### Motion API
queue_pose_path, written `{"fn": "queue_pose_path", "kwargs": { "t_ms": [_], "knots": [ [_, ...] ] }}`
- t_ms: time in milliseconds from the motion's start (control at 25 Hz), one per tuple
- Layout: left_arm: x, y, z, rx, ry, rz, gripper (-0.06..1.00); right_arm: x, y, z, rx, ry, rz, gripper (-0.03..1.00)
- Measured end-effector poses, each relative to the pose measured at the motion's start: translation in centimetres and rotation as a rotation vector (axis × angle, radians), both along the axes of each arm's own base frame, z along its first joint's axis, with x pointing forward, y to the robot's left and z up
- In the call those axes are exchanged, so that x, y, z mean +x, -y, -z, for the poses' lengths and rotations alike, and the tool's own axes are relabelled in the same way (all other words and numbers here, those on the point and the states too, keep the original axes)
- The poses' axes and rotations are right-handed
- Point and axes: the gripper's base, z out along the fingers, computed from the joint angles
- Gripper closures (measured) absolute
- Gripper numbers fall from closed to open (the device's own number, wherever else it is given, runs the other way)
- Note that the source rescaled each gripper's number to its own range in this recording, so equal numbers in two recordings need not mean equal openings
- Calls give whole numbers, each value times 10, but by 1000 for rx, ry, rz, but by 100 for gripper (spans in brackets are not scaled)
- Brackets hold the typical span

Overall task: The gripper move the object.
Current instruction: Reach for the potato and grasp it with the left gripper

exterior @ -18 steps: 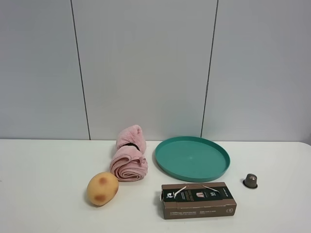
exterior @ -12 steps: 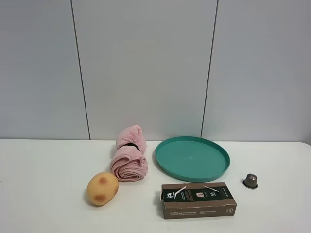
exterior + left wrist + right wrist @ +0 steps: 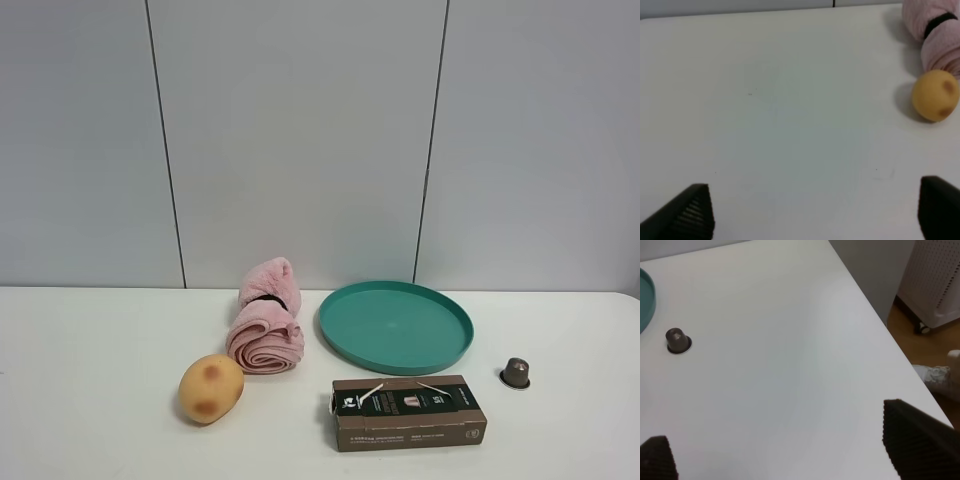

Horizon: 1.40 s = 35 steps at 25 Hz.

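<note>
White tabletop (image 3: 90, 350) under a grey panelled wall fills the high view, and neither of my arms shows in it; the potato (image 3: 211, 389) lies towards the front on my left half, just beside the rolled pink towel (image 3: 266, 330), though I cannot tell whether they touch; my left gripper (image 3: 810, 220) is spread wide with nothing between its fingers, the potato well ahead and off to one side; my right gripper (image 3: 785, 450) gapes empty too, by the table's right edge, with the coffee capsule (image 3: 677, 340) and the far edge well ahead. I judge the reach is the left's job; I should centre the potato between the fingers, keep the towel-side finger clear of the cloth, sink to its widest girth, then close gently, since so round a lump may roll.
</note>
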Motion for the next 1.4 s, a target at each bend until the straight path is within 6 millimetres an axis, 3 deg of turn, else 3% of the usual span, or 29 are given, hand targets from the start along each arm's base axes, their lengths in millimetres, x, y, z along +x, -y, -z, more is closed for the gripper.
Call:
{"fn": "queue_pose_path", "kwargs": {
  "t_ms": [1400],
  "knots": [
    [0, 0, 0, -4, 0, -2, -6, 0, 0, 0, 5, 0, -3, -3]
  ]
}}
